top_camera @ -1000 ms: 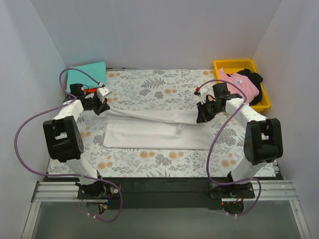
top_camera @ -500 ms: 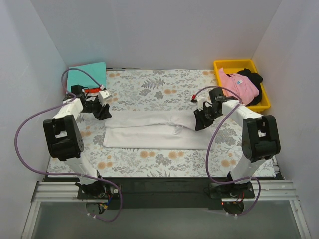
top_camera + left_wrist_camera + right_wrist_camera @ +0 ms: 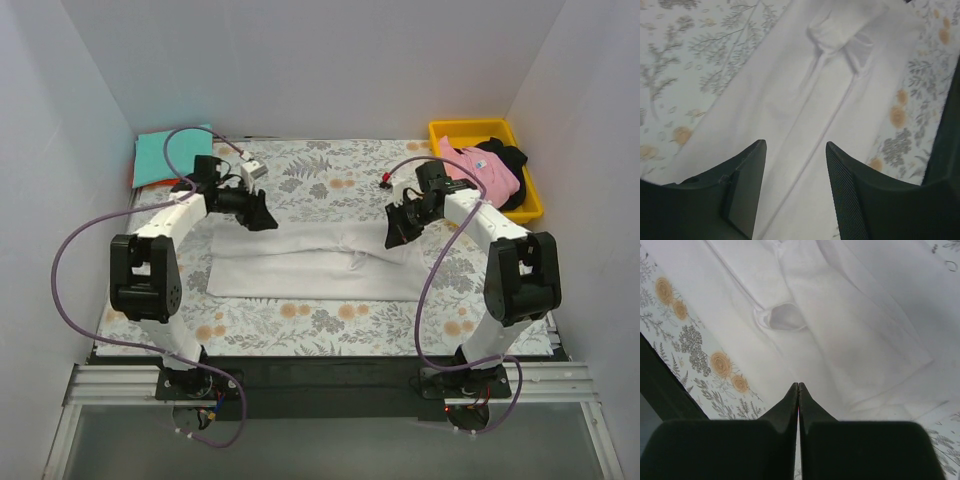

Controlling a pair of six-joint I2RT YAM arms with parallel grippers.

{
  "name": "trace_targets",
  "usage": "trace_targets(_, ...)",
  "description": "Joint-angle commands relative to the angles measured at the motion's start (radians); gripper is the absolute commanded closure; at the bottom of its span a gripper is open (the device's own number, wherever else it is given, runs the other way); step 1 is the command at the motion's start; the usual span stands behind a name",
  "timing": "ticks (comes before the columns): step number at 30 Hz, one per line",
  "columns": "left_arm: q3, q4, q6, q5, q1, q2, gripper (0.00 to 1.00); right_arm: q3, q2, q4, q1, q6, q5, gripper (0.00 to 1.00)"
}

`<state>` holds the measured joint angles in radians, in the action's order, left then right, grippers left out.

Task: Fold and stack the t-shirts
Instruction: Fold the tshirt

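A white t-shirt (image 3: 310, 268) lies folded into a long band across the middle of the floral table cloth (image 3: 330, 180). My left gripper (image 3: 263, 216) hovers open over its back left part; in the left wrist view the gripper (image 3: 795, 145) has only white t-shirt (image 3: 805, 95) showing in the gap between its fingers. My right gripper (image 3: 393, 236) is at the band's back right, shut with nothing between its fingers (image 3: 798, 385), just above the white t-shirt (image 3: 840, 330). A teal t-shirt (image 3: 155, 153) lies at the back left corner.
A yellow bin (image 3: 480, 130) at the back right holds a pink t-shirt (image 3: 490, 172) and a black one (image 3: 515, 158). White walls close in the table on three sides. Purple cables loop beside both arms.
Both grippers let go of the white t-shirt's lifted edge, which now lies folded flat. The left arm swung right toward the middle with its jaws open; the right gripper opened, then shut.
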<state>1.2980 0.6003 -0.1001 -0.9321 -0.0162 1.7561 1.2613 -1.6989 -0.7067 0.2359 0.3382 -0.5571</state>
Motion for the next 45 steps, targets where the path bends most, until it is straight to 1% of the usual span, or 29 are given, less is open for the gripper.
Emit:
trace_targets(1,-0.065,-0.268,-0.425,0.015,-0.145,-0.063,0.50,-0.023,-0.012,0.050,0.075,-0.085,-0.043,0.99)
trace_targets(3,-0.016,-0.344,-0.550,0.068,-0.232,-0.005,0.50,-0.069,-0.013,0.113,0.126,-0.111,0.000,0.99)
trace_targets(4,0.032,-0.349,-0.622,0.070,-0.251,0.055,0.50,-0.069,-0.021,0.134,0.138,-0.116,0.031,0.99)
trace_targets(5,0.056,-0.349,-0.657,0.065,-0.277,0.118,0.51,-0.068,-0.040,0.145,0.157,-0.117,0.036,0.99)
trace_targets(6,0.096,-0.347,-0.703,0.062,-0.297,0.147,0.51,-0.068,-0.057,0.153,0.173,-0.119,0.052,0.99)
trace_targets(8,0.138,-0.349,-0.756,0.061,-0.309,0.227,0.51,-0.082,-0.079,0.206,0.190,-0.126,0.106,0.99)
trace_targets(9,0.159,-0.349,-0.774,0.058,-0.312,0.241,0.51,-0.085,-0.094,0.219,0.198,-0.133,0.115,0.99)
trace_targets(12,0.173,-0.356,-0.777,0.079,-0.321,0.275,0.51,-0.106,-0.116,0.286,0.229,-0.149,0.201,0.99)
trace_targets(17,0.195,-0.356,-0.817,0.082,-0.335,0.330,0.51,-0.123,-0.125,0.348,0.275,-0.169,0.264,0.99)
trace_targets(23,0.210,-0.362,-0.862,0.023,-0.350,0.378,0.53,-0.120,-0.099,0.351,0.316,-0.169,0.278,0.99)
trace_targets(28,0.178,-0.396,-0.868,0.021,-0.367,0.373,0.54,-0.108,-0.093,0.357,0.333,-0.143,0.315,0.99)
trace_targets(33,0.195,-0.402,-0.879,0.027,-0.384,0.396,0.54,-0.122,-0.096,0.397,0.341,-0.139,0.344,0.99)
trace_targets(39,0.222,-0.402,-0.900,0.038,-0.396,0.437,0.55,-0.161,-0.045,0.458,0.358,-0.139,0.330,0.99)
trace_targets(45,0.231,-0.404,-0.903,0.041,-0.412,0.460,0.55,-0.157,-0.079,0.470,0.368,-0.143,0.326,0.99)
